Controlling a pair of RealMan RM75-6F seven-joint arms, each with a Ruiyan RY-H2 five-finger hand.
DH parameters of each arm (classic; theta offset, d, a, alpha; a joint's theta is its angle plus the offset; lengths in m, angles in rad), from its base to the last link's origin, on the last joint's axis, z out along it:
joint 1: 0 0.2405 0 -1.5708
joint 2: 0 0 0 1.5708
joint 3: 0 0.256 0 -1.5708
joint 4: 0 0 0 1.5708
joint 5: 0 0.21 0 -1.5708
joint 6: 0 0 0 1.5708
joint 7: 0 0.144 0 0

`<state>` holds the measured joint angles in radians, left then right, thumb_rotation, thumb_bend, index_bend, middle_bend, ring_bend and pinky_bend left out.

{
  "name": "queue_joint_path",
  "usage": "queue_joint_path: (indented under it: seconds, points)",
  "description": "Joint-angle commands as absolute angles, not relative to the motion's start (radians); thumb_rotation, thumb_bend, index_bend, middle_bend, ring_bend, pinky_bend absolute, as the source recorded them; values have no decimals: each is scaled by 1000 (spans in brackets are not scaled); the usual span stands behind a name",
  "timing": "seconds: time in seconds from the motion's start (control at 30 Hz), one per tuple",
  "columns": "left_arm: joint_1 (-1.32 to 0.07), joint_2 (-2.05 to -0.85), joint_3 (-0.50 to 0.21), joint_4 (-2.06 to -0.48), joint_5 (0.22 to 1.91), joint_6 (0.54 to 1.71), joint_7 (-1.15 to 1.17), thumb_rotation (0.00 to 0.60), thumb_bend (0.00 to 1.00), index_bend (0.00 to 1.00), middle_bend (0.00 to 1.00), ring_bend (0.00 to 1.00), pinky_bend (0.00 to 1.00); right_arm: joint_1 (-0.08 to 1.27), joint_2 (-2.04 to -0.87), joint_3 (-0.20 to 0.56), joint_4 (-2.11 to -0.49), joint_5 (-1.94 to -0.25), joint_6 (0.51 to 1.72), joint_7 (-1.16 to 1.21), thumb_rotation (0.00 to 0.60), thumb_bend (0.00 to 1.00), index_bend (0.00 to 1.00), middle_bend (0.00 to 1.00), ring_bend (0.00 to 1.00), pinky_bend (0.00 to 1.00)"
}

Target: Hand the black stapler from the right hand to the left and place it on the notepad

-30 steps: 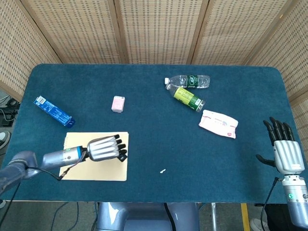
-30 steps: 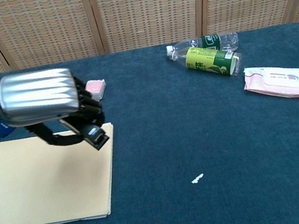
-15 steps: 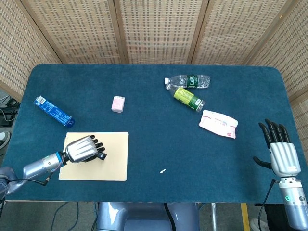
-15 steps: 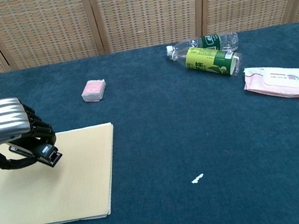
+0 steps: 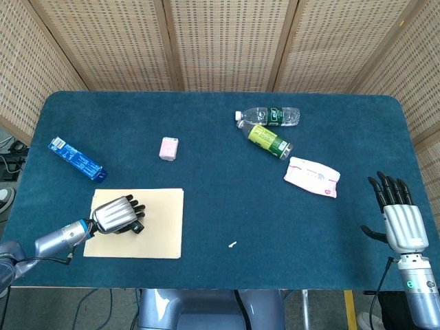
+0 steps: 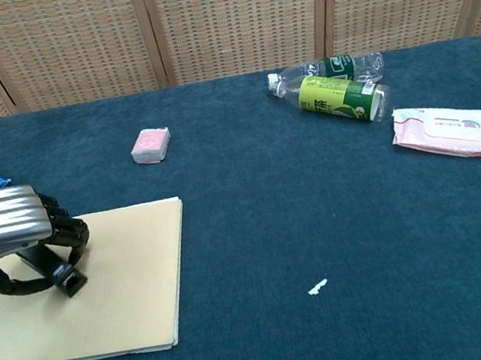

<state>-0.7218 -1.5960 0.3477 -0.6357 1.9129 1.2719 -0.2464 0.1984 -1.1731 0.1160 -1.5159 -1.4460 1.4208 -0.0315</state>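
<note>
Cream notepad (image 6: 121, 288) lies nearest you at about 8 o'clock, and your left hand (image 5: 117, 216) curls its fingers around the black stapler (image 6: 65, 277), whose tip touches the page. At 4 o'clock your right hand (image 5: 401, 214) holds nothing, fingers spread upright. Farther off, a wipes pack (image 5: 313, 177) sits at 2 o'clock, with two bottles (image 5: 269, 130) beyond at 1.

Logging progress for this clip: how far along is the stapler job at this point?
Handover looks done: the right hand is empty with fingers apart at the table's edge. In hand: the left hand holds the black stapler low over the notepad, seemingly touching it. Left: letting go and pulling the hand away.
</note>
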Motion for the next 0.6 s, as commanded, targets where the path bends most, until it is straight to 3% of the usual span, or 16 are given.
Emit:
queue_joint_path:
  seconds: [0.03, 0.13, 0.3, 0.37, 0.43, 0.6]
  points:
    - [-716, -1580, 341, -668, 1900, 1266, -254, 599, 79, 82, 63, 2, 22, 197, -1172, 115, -1519, -1447, 1421, -34, 600, 0, 0, 0, 0, 0]
    - [-708, -1554, 314, -709, 1885, 1312, -242, 596, 67, 15, 13, 0, 0, 194, -1166, 113, -1530, -1449, 1425, -41, 600, 0, 0, 0, 0, 0]
    - [-663, -1458, 202, -856, 1810, 1503, -253, 588, 36, 0, 0, 0, 0, 184, -1154, 109, -1555, -1464, 1445, -48, 600, 0, 0, 0, 0, 0]
    - [-580, -1354, 136, -1045, 1704, 1600, -251, 583, 11, 0, 0, 0, 0, 174, -1144, 106, -1568, -1482, 1466, -34, 600, 0, 0, 0, 0, 0]
    - [-524, -1288, 113, -1208, 1627, 1610, -176, 590, 0, 0, 0, 0, 0, 170, -1139, 105, -1570, -1487, 1474, -26, 600, 0, 0, 0, 0, 0]
    - [-361, -1246, 60, -1499, 1452, 1720, 47, 600, 0, 0, 0, 0, 0, 163, -1134, 112, -1562, -1486, 1488, -15, 600, 0, 0, 0, 0, 0]
